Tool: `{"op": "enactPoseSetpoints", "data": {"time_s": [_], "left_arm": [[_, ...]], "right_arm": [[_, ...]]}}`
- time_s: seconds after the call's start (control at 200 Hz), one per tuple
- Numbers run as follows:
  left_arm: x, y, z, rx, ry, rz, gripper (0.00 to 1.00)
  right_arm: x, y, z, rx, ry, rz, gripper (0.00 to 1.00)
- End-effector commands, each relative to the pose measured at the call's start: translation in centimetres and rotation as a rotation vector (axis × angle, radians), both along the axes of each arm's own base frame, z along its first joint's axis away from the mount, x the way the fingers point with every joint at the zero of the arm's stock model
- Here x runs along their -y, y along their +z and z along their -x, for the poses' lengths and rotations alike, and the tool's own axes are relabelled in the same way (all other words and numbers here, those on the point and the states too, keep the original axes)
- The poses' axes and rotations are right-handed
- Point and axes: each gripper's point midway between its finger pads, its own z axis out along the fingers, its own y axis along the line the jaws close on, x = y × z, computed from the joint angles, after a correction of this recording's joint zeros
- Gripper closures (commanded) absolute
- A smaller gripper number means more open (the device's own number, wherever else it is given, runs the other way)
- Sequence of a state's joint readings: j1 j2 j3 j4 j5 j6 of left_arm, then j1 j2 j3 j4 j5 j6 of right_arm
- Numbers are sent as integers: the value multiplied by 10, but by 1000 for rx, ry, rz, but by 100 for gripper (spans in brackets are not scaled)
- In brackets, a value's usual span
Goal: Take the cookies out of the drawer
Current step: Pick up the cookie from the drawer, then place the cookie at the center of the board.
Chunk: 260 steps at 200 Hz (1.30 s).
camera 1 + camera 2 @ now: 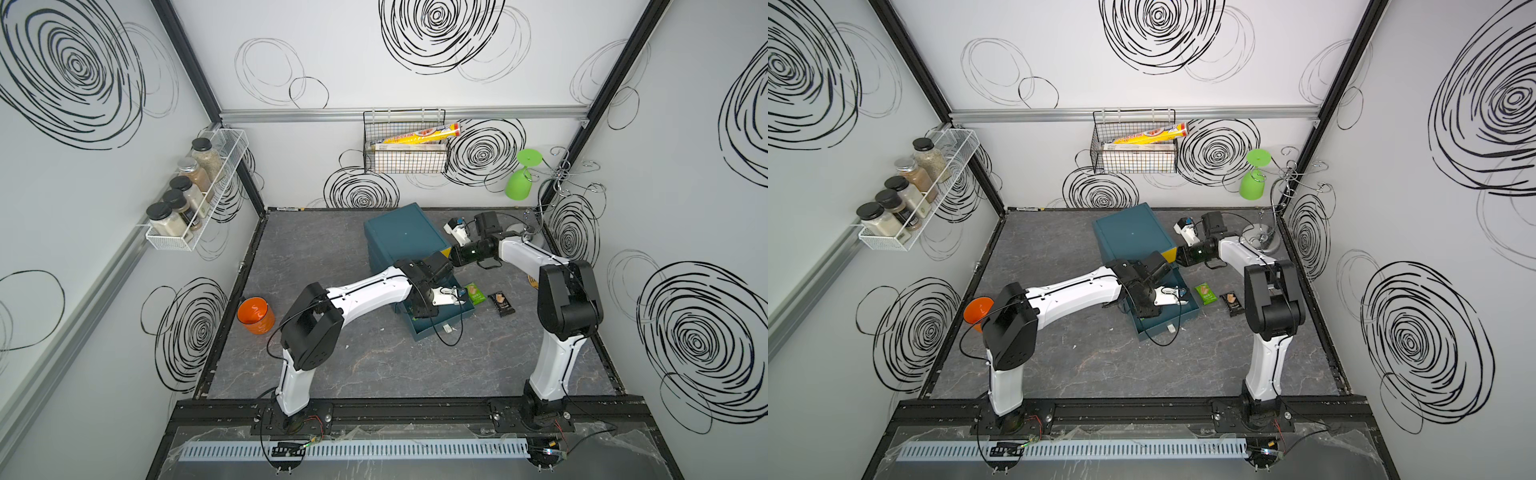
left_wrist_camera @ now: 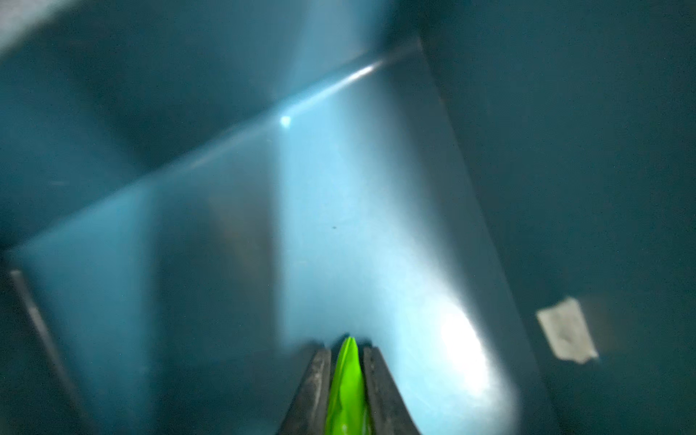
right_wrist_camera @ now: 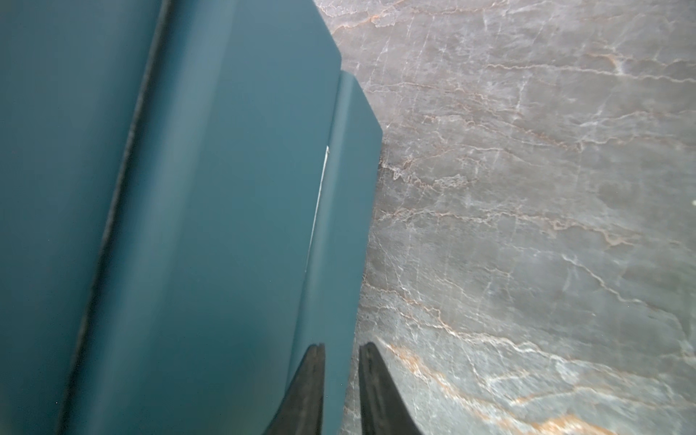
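Lifting the pinched green packet clear of the drawer

Nearest you, the shallow teal rectangular drawer (image 1: 432,330) stands pulled out over the grey marbled table top (image 1: 374,365). Inside it, the left gripper (image 2: 347,348) has its jaws pressed onto a bright green flat foil packet (image 2: 346,395), held edge-on low over the drawer floor, its tip poking just past the fingertips.

Judgement: raise straight up before you swing, so the packet clears the drawer wall. Thin foil may slip, so go slowly.

Just outside the drawer, on the right arm's side, a second green packet (image 1: 475,293) and a black packet (image 1: 501,303) lie on the table. Set yours beside them, not on top. Whether more remain in the drawer: arm hides it.

Farthest, the right gripper (image 3: 341,350) sits at the side of the teal box-shaped cabinet (image 1: 403,232), jaws narrowly apart at its edge. Clamped or not: cannot tell. Leave it there as a brace.
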<state>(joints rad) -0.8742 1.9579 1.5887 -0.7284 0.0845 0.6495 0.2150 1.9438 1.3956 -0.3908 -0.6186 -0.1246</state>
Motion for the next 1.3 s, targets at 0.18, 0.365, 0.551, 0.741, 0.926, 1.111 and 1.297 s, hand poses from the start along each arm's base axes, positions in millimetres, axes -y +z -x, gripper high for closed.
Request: {"op": "enactPoseSetpoints", "data": {"time_s": [0.18,0.365,0.551,0.741,0.926,1.111,1.297], "left_arm": [[15,64,-6,69,16,104,88],[14,108,-6,143,43,163,88],[-8,168,-9,239,135,263,89],[-62,246,-14,271,314,530,89],[-122,270,-20,191,562,788,89],[-147,234,-17,-37,796,899,91],[-173,170,-6,-212,1030,992,91]], "right_arm": [[-3,2,-4,6,13,12,79],[-3,3,-5,9,13,18,78],[-3,5,-5,13,14,16,78],[-3,5,-6,14,14,14,78],[-3,8,-5,15,13,16,78],[-3,10,-5,20,11,12,78],[-2,12,-4,23,10,14,78]]}}
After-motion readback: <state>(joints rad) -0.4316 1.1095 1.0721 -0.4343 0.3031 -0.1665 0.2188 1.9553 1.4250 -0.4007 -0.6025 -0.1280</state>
